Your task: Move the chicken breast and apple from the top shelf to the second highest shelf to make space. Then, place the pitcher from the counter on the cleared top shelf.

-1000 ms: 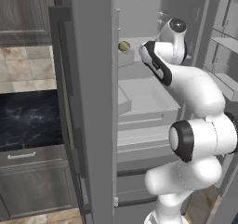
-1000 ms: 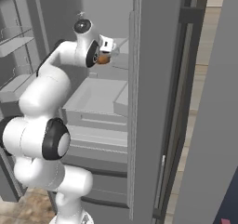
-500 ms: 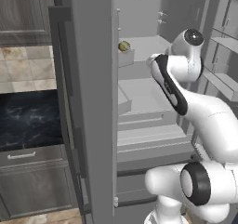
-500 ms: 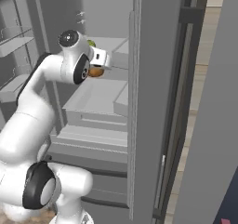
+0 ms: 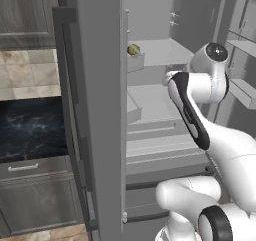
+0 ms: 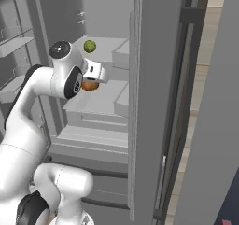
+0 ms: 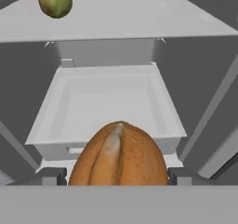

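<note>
chicken breast (image 7: 118, 155) btwn fingers (image 7: 52, 176), held

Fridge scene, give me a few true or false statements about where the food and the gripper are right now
1. The apple sits on the top shelf. True.
2. The chicken breast lies on the top shelf beside the apple. False: it is between the fingers of the gripper, below that shelf.
3. The fridge door is shut. False: it stands open, with the shelves showing.
4. The gripper faces a white bin under the top shelf. True.
5. The apple is in the gripper. False: the chicken breast is.
</note>
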